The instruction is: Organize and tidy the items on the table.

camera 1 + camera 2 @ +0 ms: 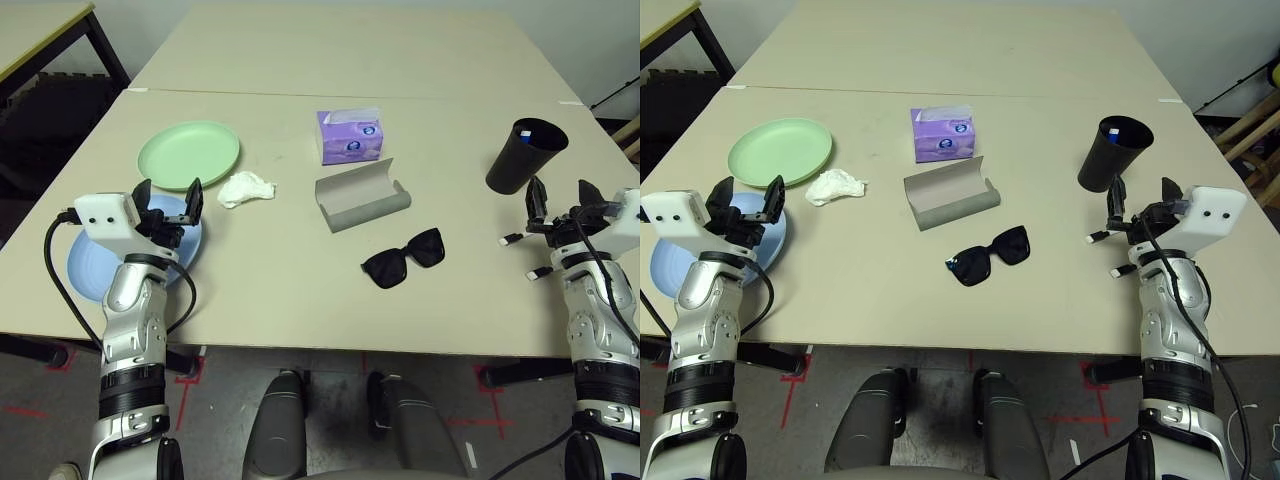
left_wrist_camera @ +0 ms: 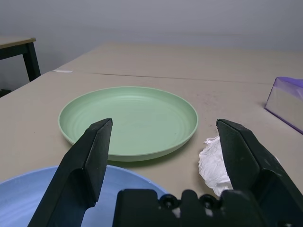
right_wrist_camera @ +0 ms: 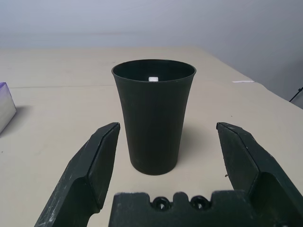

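Both jaws wide and empty! The left jaws (image 2: 164, 165) hover over the round light blue plate (image 1: 92, 262), pale green plate (image 2: 132, 120) just beyond; best grip the blue rim squarely, keeping clear of the crumpled white tissue (image 1: 245, 188).

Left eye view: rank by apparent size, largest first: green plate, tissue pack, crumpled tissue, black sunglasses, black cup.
1. Green plate
2. Black cup
3. Tissue pack and black sunglasses: too alike in overall size to rank
4. Crumpled tissue
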You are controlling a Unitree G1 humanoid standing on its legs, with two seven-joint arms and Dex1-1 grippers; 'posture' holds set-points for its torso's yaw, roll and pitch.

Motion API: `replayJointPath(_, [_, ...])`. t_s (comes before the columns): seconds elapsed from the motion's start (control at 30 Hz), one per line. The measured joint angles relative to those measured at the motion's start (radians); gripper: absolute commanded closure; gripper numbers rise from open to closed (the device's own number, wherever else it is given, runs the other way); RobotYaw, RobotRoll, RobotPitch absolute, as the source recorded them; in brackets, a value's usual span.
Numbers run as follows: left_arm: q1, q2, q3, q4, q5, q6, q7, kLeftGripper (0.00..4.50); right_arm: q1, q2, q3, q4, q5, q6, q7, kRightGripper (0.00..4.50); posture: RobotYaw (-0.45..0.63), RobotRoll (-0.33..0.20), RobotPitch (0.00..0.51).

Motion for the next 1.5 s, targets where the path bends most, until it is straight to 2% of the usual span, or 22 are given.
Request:
replayJointPath(0.43, [0.0, 0.0, 0.0, -0.002, 0.0, 0.0, 0.003, 0.0, -0.005, 0.0, 0.01, 0.0, 0.0, 0.0, 0.007, 0.02, 0.17, 0.0, 0.125])
replayJointPath(0.57, [0.0, -0.001, 0.0, -0.003, 0.0, 0.0, 0.006, 0.0, -0.006, 0.0, 0.023, -0.001, 0.015, 0.0, 0.063, 0.02, 0.17, 0.0, 0.129])
replayJointPath(0.9, [0.0, -0.001, -0.004, -0.004, 0.0, 0.0, 0.005, 0.0, 0.0, -0.052, 0.131, -0.079, 0.079, 0.019, 0.376, 0.02, 0.17, 0.0, 0.136])
replayJointPath(1.2, [0.005, 0.0, -0.012, -0.008, -0.001, 0.004, -0.003, 0.0, 0.022, -0.184, 0.309, -0.17, 0.125, 0.099, 0.782, 0.02, 0.18, 0.0, 0.14])
replayJointPath(1.5, [0.016, 0.008, -0.012, -0.018, -0.001, 0.015, -0.012, 0.0, 0.025, -0.215, 0.36, -0.186, 0.116, 0.035, 0.961, 0.02, 0.19, 0.0, 0.147])
